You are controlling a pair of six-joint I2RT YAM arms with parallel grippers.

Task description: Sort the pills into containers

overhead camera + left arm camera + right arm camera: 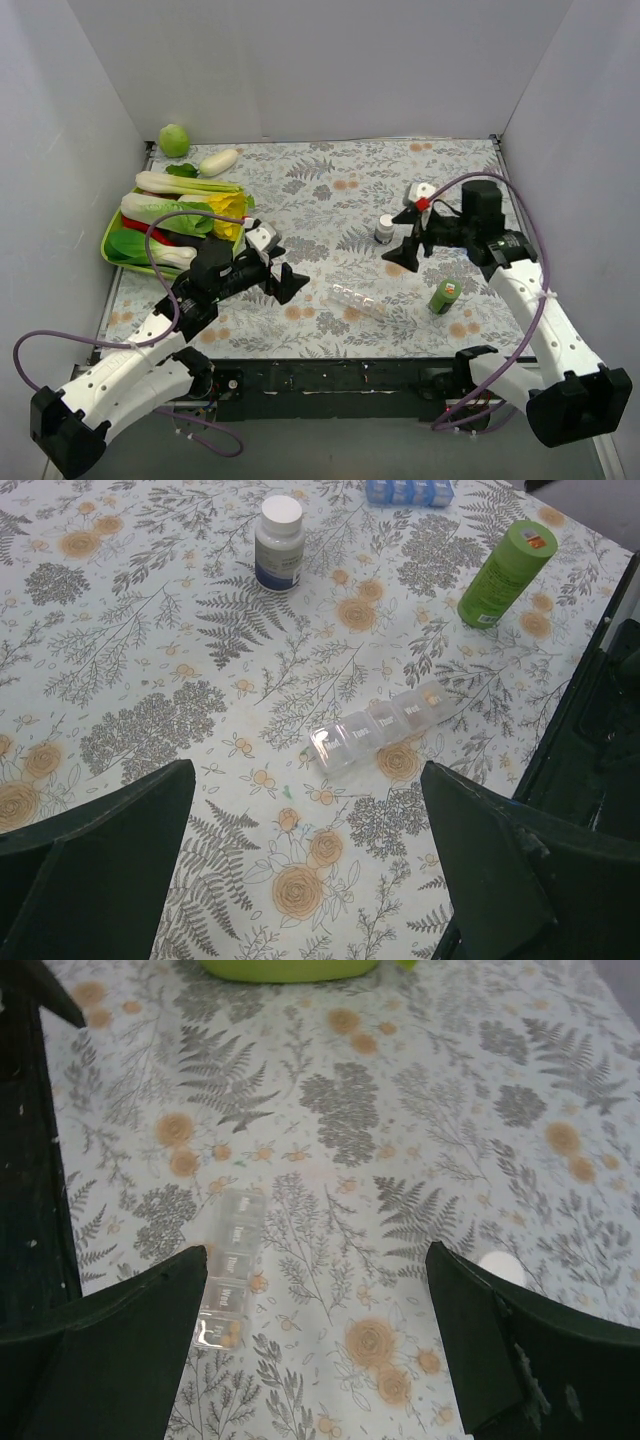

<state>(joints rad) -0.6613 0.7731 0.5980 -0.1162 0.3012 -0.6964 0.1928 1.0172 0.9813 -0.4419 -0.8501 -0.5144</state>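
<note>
The clear pill-box strip (358, 299) lies flat on the flowered cloth at front centre. My left gripper (285, 278) is open and empty, just left of the strip. In the left wrist view the strip (380, 730) lies a little ahead of the open left gripper (306, 766). My right gripper (404, 237) is open and empty, above the table behind the strip. In the right wrist view the strip (228, 1260) lies by the left finger of the right gripper (315, 1250). I see no loose pills.
A white-capped bottle (385, 229) stands beside the right gripper, its cap (502, 1267) showing near the right finger. A small green bottle (444, 296) stands right of the strip. A blue pill-box (408, 489) lies beyond. A green tray (108, 240) of vegetables sits at the left.
</note>
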